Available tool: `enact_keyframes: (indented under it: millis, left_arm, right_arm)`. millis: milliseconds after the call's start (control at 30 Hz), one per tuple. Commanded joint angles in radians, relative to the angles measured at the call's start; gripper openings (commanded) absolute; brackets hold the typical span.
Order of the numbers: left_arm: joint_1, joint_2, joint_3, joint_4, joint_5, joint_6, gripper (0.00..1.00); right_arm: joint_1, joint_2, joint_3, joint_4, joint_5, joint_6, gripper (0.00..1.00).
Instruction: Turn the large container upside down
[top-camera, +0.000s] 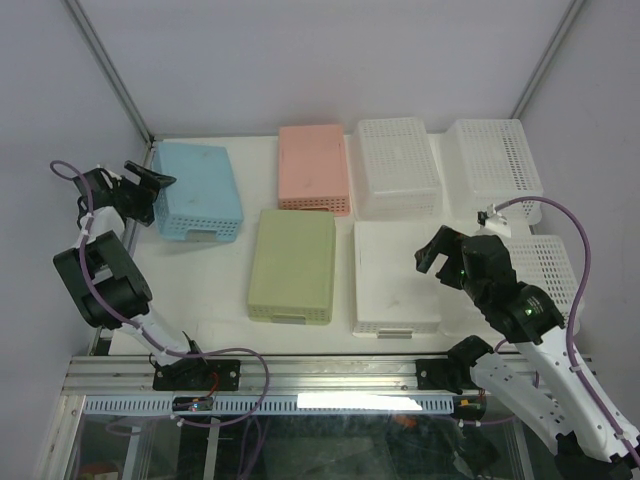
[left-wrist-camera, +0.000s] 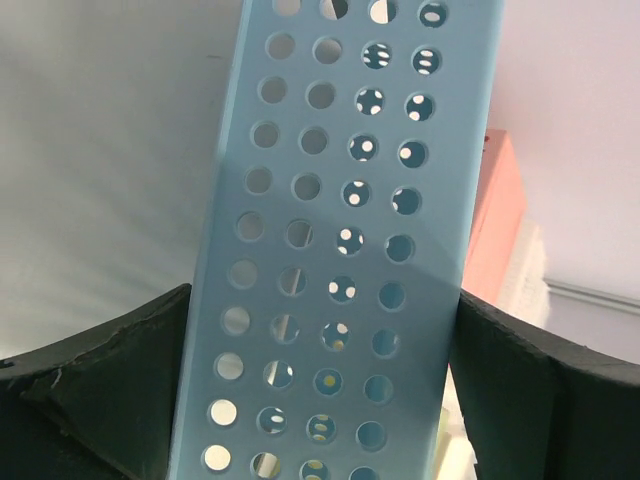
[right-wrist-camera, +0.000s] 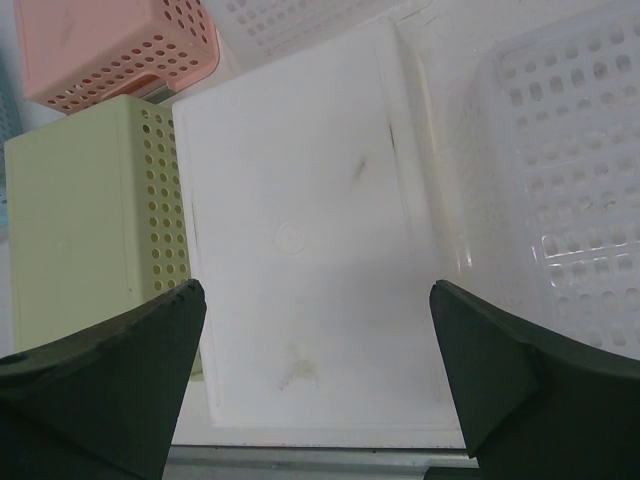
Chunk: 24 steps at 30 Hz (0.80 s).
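My right claw (right-wrist-camera: 318, 285) hangs released above the white basket (right-wrist-camera: 300, 230). My left claw (left-wrist-camera: 322, 295) is spread wide, and the blue basket (top-camera: 198, 190) is between its fingers, tilted up off the bench (top-camera: 210, 290). I judge it light, stiff, slick plastic, so I would pinch its thin holed side. With the pink basket (top-camera: 314, 168) just beyond it and the wall panel (top-camera: 60, 100) behind this claw, swing room looks tight.

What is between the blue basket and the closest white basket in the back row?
The pink basket lies between the blue basket and that white basket, bottom up. The top view shows it.
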<state>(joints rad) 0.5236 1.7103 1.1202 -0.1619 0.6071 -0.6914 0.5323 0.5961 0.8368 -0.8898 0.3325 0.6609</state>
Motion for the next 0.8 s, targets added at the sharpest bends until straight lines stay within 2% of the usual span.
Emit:
enact_keyframes:
  millis: [0,167,300,467,667,767]
  left_arm:
    - [-0.021,-0.07,0.066,-0.196,-0.213,0.155,0.99]
    - [-0.081,-0.102,0.128,-0.273,-0.364,0.218,0.99]
    - [-0.094,-0.08,0.155,-0.314,-0.375,0.236,0.99]
    - [-0.097,-0.123,0.15,-0.315,-0.373,0.241,0.99]
    - [-0.097,-0.173,0.18,-0.34,-0.44,0.253,0.99]
    - [-0.096,-0.184,0.177,-0.336,-0.386,0.249,0.99]
  right_arm:
    - [-0.002,-0.004,0.008,0.062,0.002,-0.007,0.99]
    - [-0.002,0.007,0.007,0.072,-0.003,-0.014,0.99]
    - [-0.002,0.01,0.009,0.074,-0.002,-0.019,0.99]
    - [-0.001,-0.007,-0.001,0.07,0.004,-0.02,0.99]
    - [-0.001,-0.006,0.0,0.064,0.006,-0.019,0.99]
    - [-0.002,-0.005,-0.003,0.067,0.004,-0.018,0.99]
